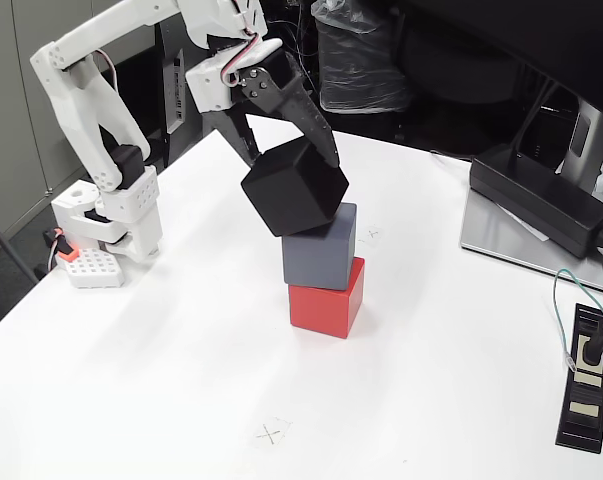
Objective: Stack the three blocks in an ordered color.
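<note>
Three matte cubes of equal size make up a small tower near the middle of the white bench (181,330) in the fixed view; the bright red cube (326,297) sits flat on the bench at the bottom; the slate grey cube (320,249) rests squarely on top of it, shifted slightly to the left; the black cube (294,186) is uppermost, tilted onto one corner so that only its lower edge meets the grey one; the dark end effector (293,140) of the white plastic arm (91,90) comes down from the upper left and is clamped on the black cube, one finger running down its far right side, the other at its left; the arm's base stands at the bench's left edge; a long black power adapter (541,200) lies on a grey plate at the right, well apart from the tower; a black power strip (586,385) lies at the right edge.
</note>
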Motion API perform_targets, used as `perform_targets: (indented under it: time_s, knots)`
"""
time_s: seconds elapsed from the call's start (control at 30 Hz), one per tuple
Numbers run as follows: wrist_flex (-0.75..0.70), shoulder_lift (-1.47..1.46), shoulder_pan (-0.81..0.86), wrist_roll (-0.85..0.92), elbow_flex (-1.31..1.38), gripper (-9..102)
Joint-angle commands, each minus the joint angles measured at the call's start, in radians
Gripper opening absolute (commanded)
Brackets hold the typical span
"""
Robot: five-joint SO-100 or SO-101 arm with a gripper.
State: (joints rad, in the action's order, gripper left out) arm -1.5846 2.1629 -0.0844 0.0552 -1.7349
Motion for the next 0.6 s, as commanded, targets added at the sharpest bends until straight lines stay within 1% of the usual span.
perform_targets:
  time_s: [0.0, 0.07, 0.17, 0.4, 0.57]
  knots:
    - [0.0, 0.026, 0.002, 0.005, -0.003, -1]
    - [0.0, 0.026, 0.002, 0.005, -0.003, 0]
    - [0.0, 0.026, 0.002, 0.005, -0.003, 5]
    - [0.0, 0.025, 0.002, 0.005, -0.005, 27]
    - [0.002, 0.025, 0.002, 0.006, -0.005, 39]
